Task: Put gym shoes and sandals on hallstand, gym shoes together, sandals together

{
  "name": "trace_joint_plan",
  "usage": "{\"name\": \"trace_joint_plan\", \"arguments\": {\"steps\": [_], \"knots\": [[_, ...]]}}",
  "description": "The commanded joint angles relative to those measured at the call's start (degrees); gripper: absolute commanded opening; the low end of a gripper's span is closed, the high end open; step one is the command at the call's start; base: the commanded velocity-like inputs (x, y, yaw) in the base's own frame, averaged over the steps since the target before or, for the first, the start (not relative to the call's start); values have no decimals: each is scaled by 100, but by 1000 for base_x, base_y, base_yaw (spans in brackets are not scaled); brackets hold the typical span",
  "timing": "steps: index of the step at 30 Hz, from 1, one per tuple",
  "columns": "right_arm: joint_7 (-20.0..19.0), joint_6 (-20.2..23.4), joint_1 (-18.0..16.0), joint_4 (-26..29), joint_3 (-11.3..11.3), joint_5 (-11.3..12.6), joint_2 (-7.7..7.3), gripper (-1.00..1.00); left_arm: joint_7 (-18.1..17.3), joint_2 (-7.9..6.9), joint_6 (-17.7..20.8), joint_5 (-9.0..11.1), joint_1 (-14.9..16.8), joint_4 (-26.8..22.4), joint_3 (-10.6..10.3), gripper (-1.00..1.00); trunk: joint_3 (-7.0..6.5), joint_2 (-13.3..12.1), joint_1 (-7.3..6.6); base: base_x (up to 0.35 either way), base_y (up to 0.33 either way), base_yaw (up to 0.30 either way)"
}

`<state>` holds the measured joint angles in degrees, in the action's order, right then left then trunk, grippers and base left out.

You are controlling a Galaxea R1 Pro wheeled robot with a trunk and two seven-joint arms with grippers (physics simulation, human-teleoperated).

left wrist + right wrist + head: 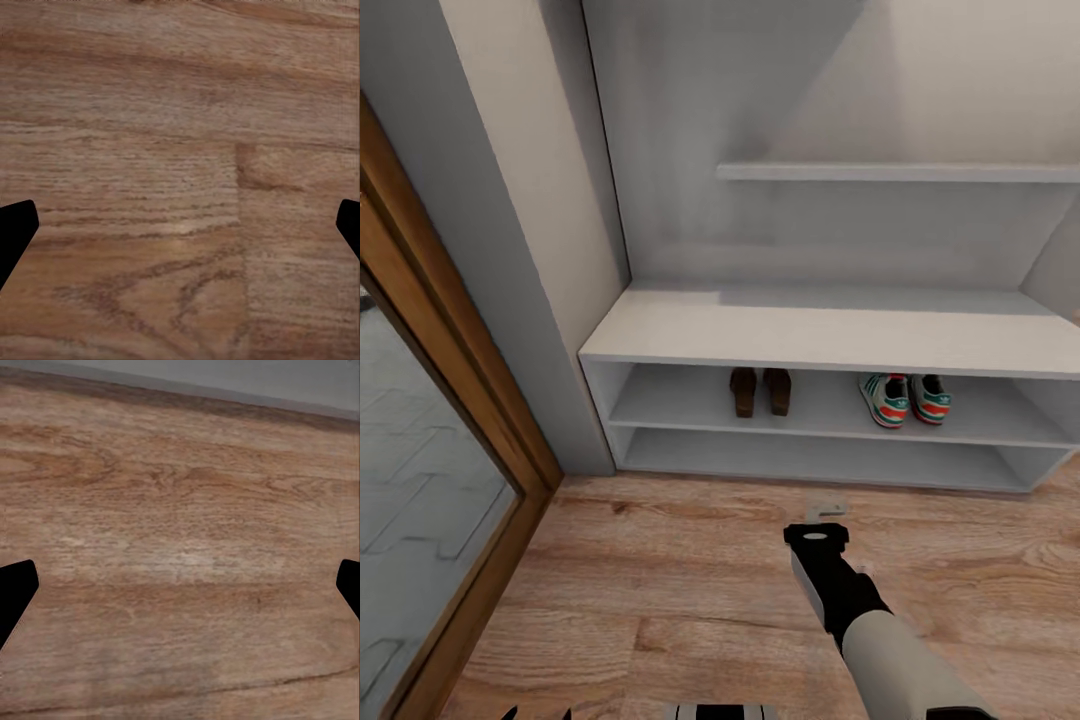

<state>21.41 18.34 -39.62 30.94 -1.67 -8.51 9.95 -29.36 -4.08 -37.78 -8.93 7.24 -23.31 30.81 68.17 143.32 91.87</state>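
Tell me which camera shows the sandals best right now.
The head view: the sandals sit side by side on the hallstand's upper open shelf, left of the gym shoes. Both wrist views look at the corridor floor between open pincer tips.

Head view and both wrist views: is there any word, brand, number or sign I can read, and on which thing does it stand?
No readable text.
The gym shoes on the hallstand bear green stripes, no legible brand.
The sandals and the floor carry no writing.
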Motion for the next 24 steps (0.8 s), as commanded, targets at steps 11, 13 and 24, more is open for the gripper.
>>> {"name": "trace_joint_plan", "arguments": {"steps": [11, 13, 24], "knots": [[-10, -1072, 15, -959, -26, -47, -448, 100, -26, -5, -27, -63, 6, -6, 65, 100, -18, 1, -4, -1, 0, 0], [-12, -1320, 15, -1190, -26, -48, -502, 100, -26, -5, -26, -63, 6, -6, 64, 100, -62, -2, -9, 0, 0, 0], [-27, -3220, 16, -2764, -19, -53, -942, 100, -26, 2, -19, -69, 6, -6, 66, 100, -277, -280, -169, 0, 0, 0]]}}
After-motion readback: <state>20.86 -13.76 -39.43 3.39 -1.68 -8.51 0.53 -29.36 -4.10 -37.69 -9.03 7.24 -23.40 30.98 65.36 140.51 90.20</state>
